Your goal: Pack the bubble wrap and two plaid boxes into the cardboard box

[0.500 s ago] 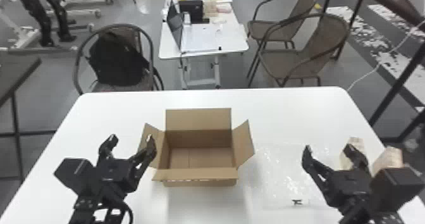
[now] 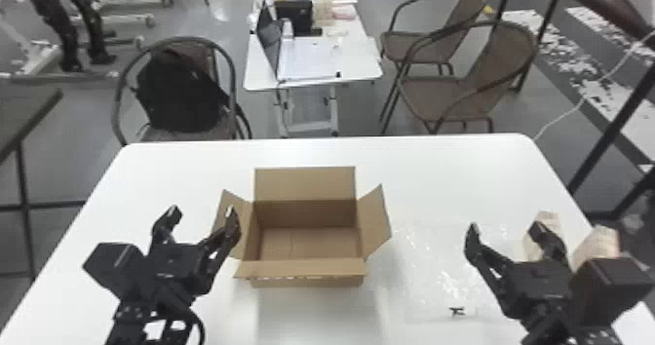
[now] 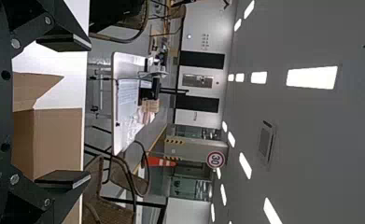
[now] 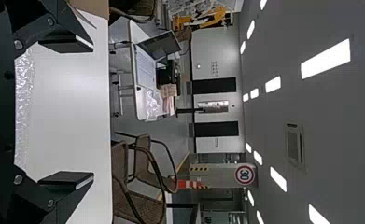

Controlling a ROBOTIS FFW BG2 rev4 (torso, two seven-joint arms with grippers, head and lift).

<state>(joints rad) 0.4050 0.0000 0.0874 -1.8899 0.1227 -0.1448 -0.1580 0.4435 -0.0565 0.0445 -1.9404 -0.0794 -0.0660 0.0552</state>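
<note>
Cardboard box: upright on white table, flaps open, interior visible. Bubble wrap: lies flat on the table, to the right of the box; small black object at its near part. First plaid box and second plaid box: at the table's right side, partly hidden behind the right arm. Left gripper: by the cardboard box's left flap, fingers apart. Right gripper: near the bubble wrap and plaid boxes, fingers likewise spread
</note>
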